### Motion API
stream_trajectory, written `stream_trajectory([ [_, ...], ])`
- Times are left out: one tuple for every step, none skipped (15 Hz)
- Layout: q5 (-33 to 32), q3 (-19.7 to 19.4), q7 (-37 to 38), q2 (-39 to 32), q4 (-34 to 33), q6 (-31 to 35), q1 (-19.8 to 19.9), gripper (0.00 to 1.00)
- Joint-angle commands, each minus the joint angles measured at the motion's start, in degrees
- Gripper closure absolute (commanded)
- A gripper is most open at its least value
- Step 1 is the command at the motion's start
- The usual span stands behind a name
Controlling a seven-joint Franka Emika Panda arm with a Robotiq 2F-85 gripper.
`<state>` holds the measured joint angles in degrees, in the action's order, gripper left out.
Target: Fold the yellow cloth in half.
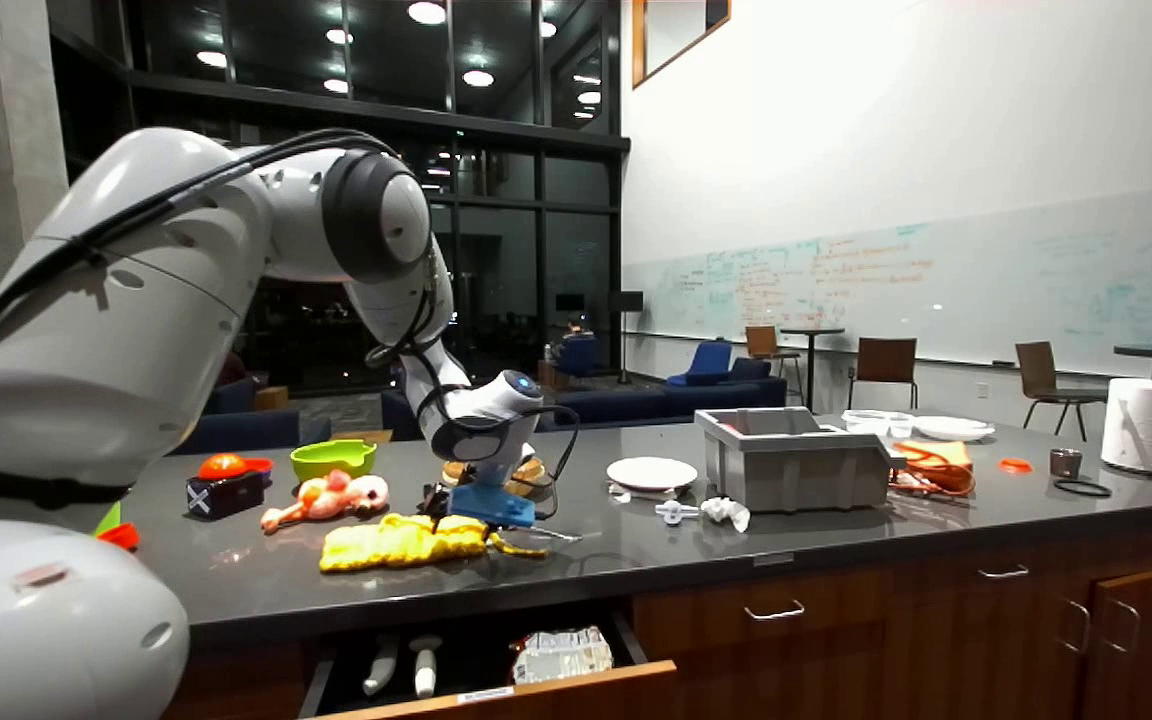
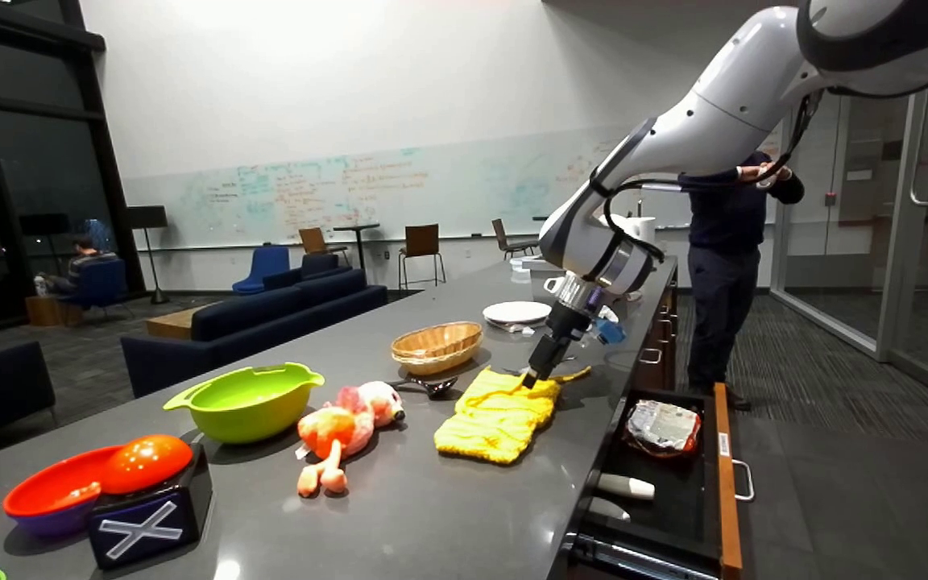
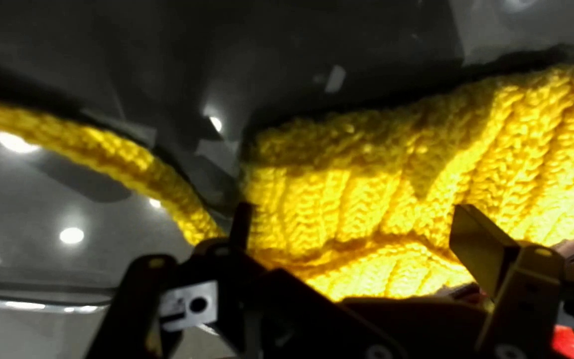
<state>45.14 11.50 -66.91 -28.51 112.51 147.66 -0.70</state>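
The yellow knitted cloth (image 1: 391, 548) lies on the dark counter near its front edge. In an exterior view (image 2: 492, 427) it looks like a rough rectangle with a raised ridge at its far part. A yellow cord runs out from that end. The gripper (image 2: 530, 379) points down at the cloth's far end, close to its surface. In the wrist view the fingers (image 3: 354, 214) stand wide apart with the cloth (image 3: 317, 204) and its wavy ridge showing between and beyond them. Nothing is clamped. Whether the fingertips touch the cloth cannot be told.
A pink plush toy (image 2: 355, 423), a green bowl (image 2: 250, 403), wicker baskets (image 2: 436, 346) and a black utensil (image 2: 432, 387) lie beside the cloth. A white plate (image 1: 651, 472) and a grey bin (image 1: 796, 465) stand farther along. An open drawer (image 2: 673, 491) juts out below the edge.
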Motion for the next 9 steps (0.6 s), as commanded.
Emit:
stream_trajectory([
  [-0.47,1.58,-1.13,-0.1,-1.56,1.03,1.47,0.0],
  [-0.44,1.74,-1.21,0.21,-1.81,1.13,1.59,0.0],
  [-0.32,2.0,-1.48,0.44,-2.29,1.24,1.73,0.0],
  [-0.63,2.03,-1.26,1.22,-2.27,1.39,1.62,0.0],
  [-0.92,2.04,-1.34,1.54,-2.62,1.59,1.54,0.0],
  [-1.24,2.02,-1.53,1.59,-3.05,1.79,1.46,0.0],
  [-1.71,1.92,-1.23,2.01,-3.01,1.77,1.3,0.0],
  [-2.29,1.89,-1.03,2.22,-2.79,1.55,1.19,0.0],
  [-3.73,1.57,-0.65,2.36,-2.2,1.71,0.73,0.0],
])
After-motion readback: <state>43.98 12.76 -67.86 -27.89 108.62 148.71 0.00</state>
